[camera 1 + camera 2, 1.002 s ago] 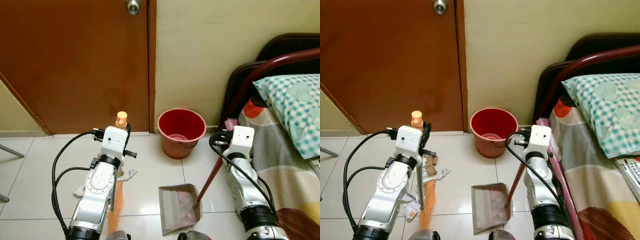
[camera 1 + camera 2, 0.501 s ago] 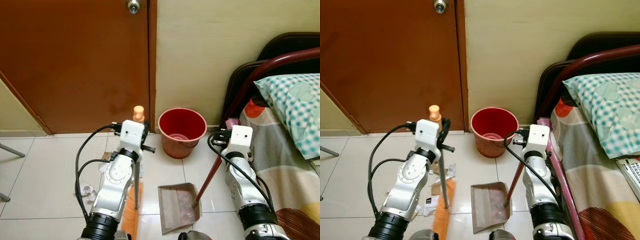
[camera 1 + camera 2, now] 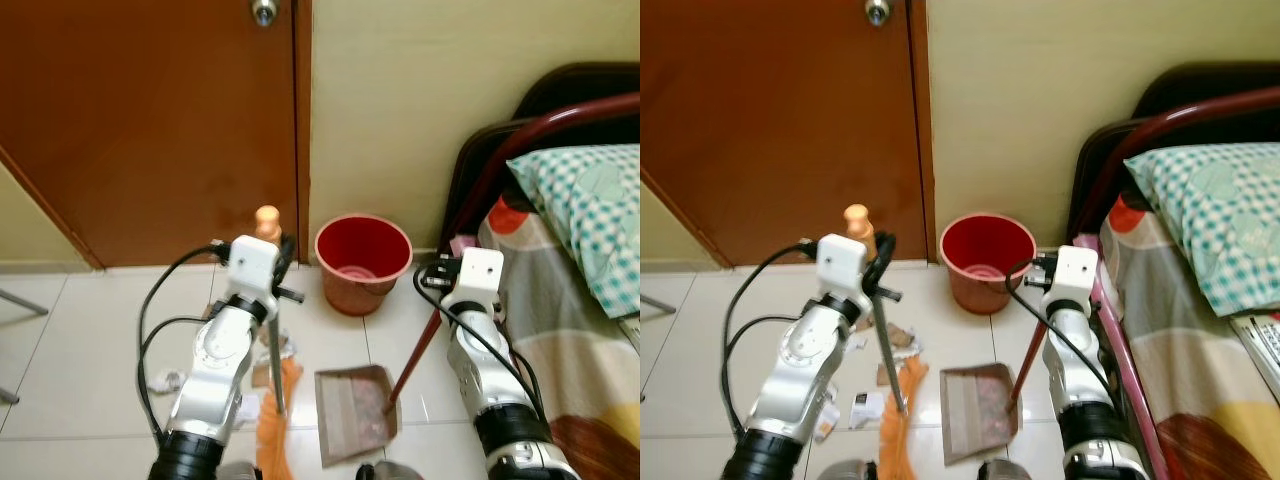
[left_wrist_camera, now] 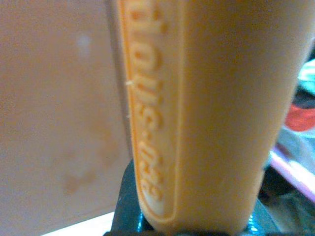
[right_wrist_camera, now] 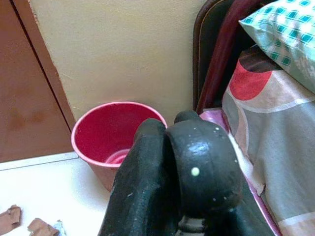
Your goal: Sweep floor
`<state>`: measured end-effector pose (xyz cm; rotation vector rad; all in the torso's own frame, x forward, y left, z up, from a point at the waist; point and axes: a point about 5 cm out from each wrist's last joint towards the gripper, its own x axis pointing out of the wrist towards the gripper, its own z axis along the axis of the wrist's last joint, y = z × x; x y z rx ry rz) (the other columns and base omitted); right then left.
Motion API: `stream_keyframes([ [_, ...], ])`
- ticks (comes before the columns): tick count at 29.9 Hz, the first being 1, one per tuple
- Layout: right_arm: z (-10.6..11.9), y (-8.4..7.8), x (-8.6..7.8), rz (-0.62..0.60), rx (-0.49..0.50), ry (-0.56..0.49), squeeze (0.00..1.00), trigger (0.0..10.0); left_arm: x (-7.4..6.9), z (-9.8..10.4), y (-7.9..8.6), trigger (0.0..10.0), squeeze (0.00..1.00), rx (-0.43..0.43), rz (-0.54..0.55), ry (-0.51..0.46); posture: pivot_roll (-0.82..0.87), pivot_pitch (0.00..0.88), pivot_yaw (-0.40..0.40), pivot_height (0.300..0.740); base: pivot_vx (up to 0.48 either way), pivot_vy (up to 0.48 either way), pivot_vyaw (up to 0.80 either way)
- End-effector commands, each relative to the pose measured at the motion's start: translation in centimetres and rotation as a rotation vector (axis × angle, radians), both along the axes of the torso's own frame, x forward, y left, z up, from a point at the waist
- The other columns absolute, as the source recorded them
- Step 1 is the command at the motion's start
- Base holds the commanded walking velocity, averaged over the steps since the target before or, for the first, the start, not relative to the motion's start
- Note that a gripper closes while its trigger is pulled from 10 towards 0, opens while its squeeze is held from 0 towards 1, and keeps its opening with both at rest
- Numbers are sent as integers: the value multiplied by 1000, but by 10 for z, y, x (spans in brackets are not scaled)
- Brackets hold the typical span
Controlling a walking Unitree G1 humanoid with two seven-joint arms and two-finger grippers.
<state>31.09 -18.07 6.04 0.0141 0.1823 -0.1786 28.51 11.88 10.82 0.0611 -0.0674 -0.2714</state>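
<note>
Brown door (image 3: pixel 150 120) and cream wall at back, patterned bed (image 3: pixel 580 300) on the robot's right, pale tiled floor (image 3: pixel 70 350) below. Red bucket (image 3: pixel 363 262) stands against the wall, between the two arms.

Step in hand, as I judge it: the sweep stroke, pushing litter toward the dustpan. Grey dustpan (image 3: pixel 355 412) sits flat on the tiles, mouth facing the broom, some debris already inside. Its dark red handle (image 3: pixel 415 345) slants up to the right gripper (image 3: pixel 1040 272), fingers clamped on the top of it; in the right wrist view they (image 5: pixel 162 182) look pressed together around the stick.

Left gripper (image 3: pixel 272 262) is closed on the broom (image 3: pixel 275 400) near its orange top knob (image 3: pixel 266 218). Orange bristles (image 3: pixel 902 425) touch the floor just beside the pan's left edge. Left wrist view gives the orange handle (image 4: pixel 206 113) right against the lens.

Paper scraps (image 3: pixel 865 408) and brown bits (image 3: pixel 902 338) lie left of the bristles, near the pan, not yet in.

Next move calls for dragging the bristles rightward through the scraps into the pan while the right side keeps the pan lip down.
</note>
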Motion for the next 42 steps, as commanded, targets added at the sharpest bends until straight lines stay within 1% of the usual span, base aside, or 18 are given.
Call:
stream_keyframes([
  [1, 6, 0, 4, -3, -4, -29, 0, 10000, -2, -4, 21, 10000, 0, 63, 75, 7, 0, 73, 3, 740, 0, 0, 0],
  [2, 6, 0, 4, -3, -4, -30, 0, 10000, -3, -5, 29, 10000, 0, 72, 106, 8, 0, 73, 3, 740, 0, 0, 0],
  [3, 6, 0, 4, -3, -4, -30, 0, 10000, -3, -5, 29, 10000, 0, 72, 106, 8, 0, 73, 3, 740, 0, 0, 0],
  [4, 6, 0, 4, -3, -4, -31, 0, 10000, -3, -5, 41, 10000, 0, 96, 136, 12, 11, 78, 5, 740, 0, 0, 0],
  [5, 6, 0, 4, -3, -3, -31, 0, 10000, -3, -5, 45, 10000, 0, 101, 147, 12, 14, 78, 4, 740, 0, 0, 0],
  [11, 6, 2, 5, -2, 0, -32, 0, 10000, 5, 2, 50, 10000, 0, 104, 167, -6, 14, 75, 7, 740, 0, 0, 0],
  [18, 6, 2, 6, -5, 1, -34, 0, 10000, 11, 15, 35, 10000, 0, 81, 110, -60, 10, 70, 10, 740, 0, 0, 0],
  [21, 6, 2, 7, -6, -2, -36, 0, 10000, 13, 26, 24, 10000, 0, 95, 51, -119, 10, 66, 15, 740, 0, 0, 0],
  [22, 7, 2, 7, -8, -2, -39, 0, 10000, 14, 37, 17, 10000, 0, 104, 21, -169, 10, 65, 17, 740, 0, 0, 0],
  [24, 7, 2, 7, -10, -2, -41, 0, 10000, 15, 42, 14, 10000, 0, 108, 6, -194, 10, 65, 17, 740, 0, 0, 0],
  [27, 7, 0, 7, -24, 4, -46, 0, 10000, 19, 56, -1, 10000, 0, 121, -66, -266, 10, 60, 12, 740, 0, 0, 0],
  [28, 8, -1, 7, -28, 2, -49, 0, 10000, 21, 59, -10, 10000, 0, 140, -114, -291, 10, 60, 12, 740, 0, 0, 0],
  [34, 11, -8, 5, -34, -10, -57, 0, 10000, 24, 60, -27, 10000, 0, 142, -172, -302, -4, 55, -1, 740, 0, 0, 0],
  [36, 11, -9, 5, -35, -11, -58, 0, 10000, 24, 60, -28, 10000, 0, 142, -175, -302, -4, 55, -1, 740, 0, 0, 0],
  [38, 10, -16, 1, -44, -27, -49, 0, 10000, 24, 49, -42, 10000, 0, 172, -265, -264, -15, 57, -2, 740, 0, 0, 0],
  [40, 9, -17, 0, -45, -29, -47, 0, 10000, 24, 46, -44, 10000, 0, 176, -285, -250, -15, 57, -2, 740, 0, 0, 0],
  [41, 9, -19, -1, -50, -33, -45, 0, 10000, 23, 32, -52, 10000, 0, 188, -351, -185, -15, 57, -2, 740, 0, 0, 0],
  [42, 9, -19, -1, -50, -33, -45, 0, 10000, 23, 32, -52, 10000, 0, 188, -351, -185, -15, 57, -2, 740, 0, 0, 0],
])
